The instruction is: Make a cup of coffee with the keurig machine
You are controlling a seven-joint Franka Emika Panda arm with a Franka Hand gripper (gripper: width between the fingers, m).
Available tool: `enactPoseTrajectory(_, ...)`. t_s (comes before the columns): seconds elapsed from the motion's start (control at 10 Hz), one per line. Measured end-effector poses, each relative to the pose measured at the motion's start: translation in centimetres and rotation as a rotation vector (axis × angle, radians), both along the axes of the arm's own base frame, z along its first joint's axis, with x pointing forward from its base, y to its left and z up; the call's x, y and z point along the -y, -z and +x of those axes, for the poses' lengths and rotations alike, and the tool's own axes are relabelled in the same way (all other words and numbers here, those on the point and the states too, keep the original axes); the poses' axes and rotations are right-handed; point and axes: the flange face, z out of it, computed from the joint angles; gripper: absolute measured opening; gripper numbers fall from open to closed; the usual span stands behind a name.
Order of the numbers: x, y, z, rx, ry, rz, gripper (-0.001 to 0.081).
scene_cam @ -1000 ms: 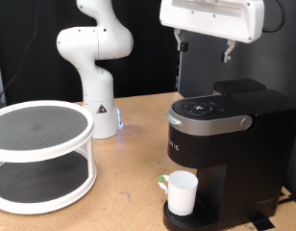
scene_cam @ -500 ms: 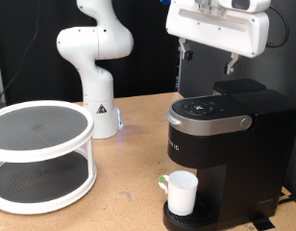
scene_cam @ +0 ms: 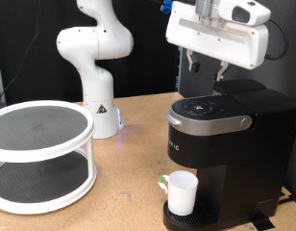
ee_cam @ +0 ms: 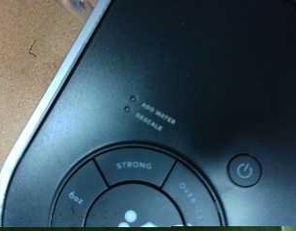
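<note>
Keurig machine (scene_cam: 225,154) is what we find at the bench's (scene_cam: 129,154) right side in the exterior view, close to the front edge, its lid down and its round control panel (scene_cam: 208,109) facing up. We see the cup (scene_cam: 181,192) already standing upright on the drip tray (scene_cam: 186,219) under the spout, so the placing of the cup looks done to us. Our pincer (scene_cam: 208,65) hangs in the air above the machine's top, touching nothing and holding nothing; its two fingers stand apart. In the wrist view we look straight down on the control panel (ee_cam: 138,192), where the "strong" segment, a size button and the power button (ee_cam: 244,171) are legible, and none of them appears lit. Whether a pod sits inside we cannot tell, since the lid hides the chamber. We judge the brewing itself as not yet started, with no coffee visible in the cup. A white two-tier round rack (scene_cam: 40,154) stands near the bench's left edge.
</note>
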Motion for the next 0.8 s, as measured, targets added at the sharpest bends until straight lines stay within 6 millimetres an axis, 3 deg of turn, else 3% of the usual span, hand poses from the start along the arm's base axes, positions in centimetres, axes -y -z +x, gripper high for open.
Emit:
enactPoseTrajectory(0.1,0.1,0.4,-0.1,-0.004,-0.003,-0.011,0.0437)
enactPoseTrajectory(0.3,0.3,1.4,-0.2,-0.001,-0.007,-0.029,0.0118)
enactPoseTrajectory(0.4,0.4,1.9,-0.2,0.004,-0.005,-0.035,0.0118)
enactPoseTrajectory(0.5,0.5,2.3,-0.2,0.01,0.003,-0.042,0.0034)
enactPoseTrajectory(0.8,0.8,3.3,-0.1,0.031,0.012,-0.054,0.0006)
